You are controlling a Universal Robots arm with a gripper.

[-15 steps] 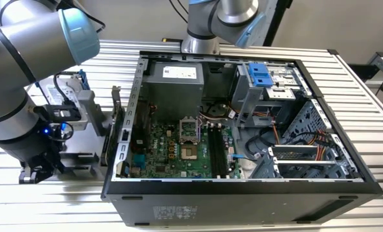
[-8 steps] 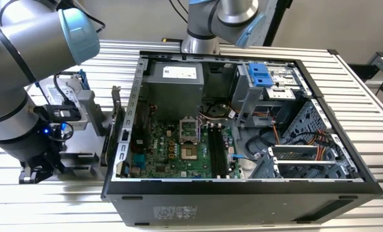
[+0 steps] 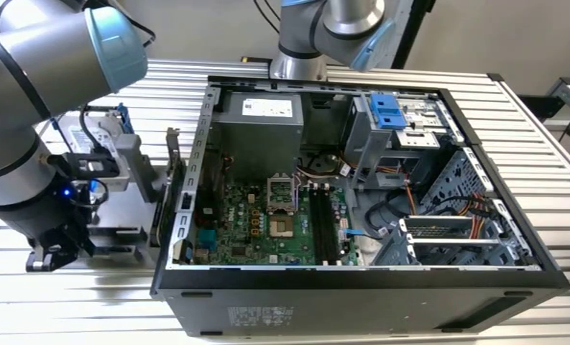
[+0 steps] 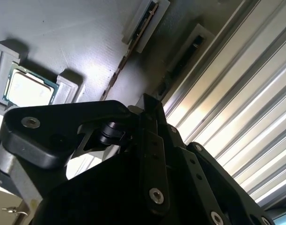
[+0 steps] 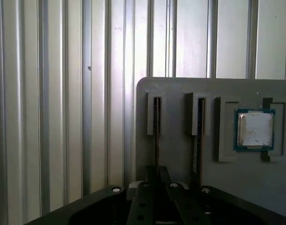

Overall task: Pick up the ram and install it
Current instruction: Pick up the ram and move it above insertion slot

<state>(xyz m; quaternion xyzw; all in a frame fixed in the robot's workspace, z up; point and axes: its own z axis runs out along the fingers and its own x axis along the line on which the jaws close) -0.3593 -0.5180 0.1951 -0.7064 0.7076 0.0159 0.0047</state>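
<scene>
The slatted table [image 3: 543, 129] carries the open case [image 3: 361, 287]. A grey tray [image 5: 180, 93] lies just outside the case's side wall, on the exterior view's left. The arm reaches down over that tray, well apart from the motherboard's black slots [image 3: 325, 223] inside the case.

In the first wrist view the gripper [image 5: 157, 171] hangs low over the tray. It is closed, but whether it touches anything cannot be told.

The ram [image 5: 156, 136] stands on edge in the tray's outermost holder, the one next to the tray's side edge. A second holder comes next, and seems to carry a like stick. The square chip [image 5: 254, 129] sits beyond that, toward the tray's other side.

The ram's long axis runs straight out from the gripper toward the tray's far edge. The gripper sits on that same line, not over the second holder. The second wrist view agrees: the stick [image 4: 128, 51] leads edge-on right down to the gripper [image 4: 150, 105].

As I judge it, the gripper is already lined up with the ram's thin edge, so a grasp would go across its flat faces. The ram is not yet lifted.
</scene>
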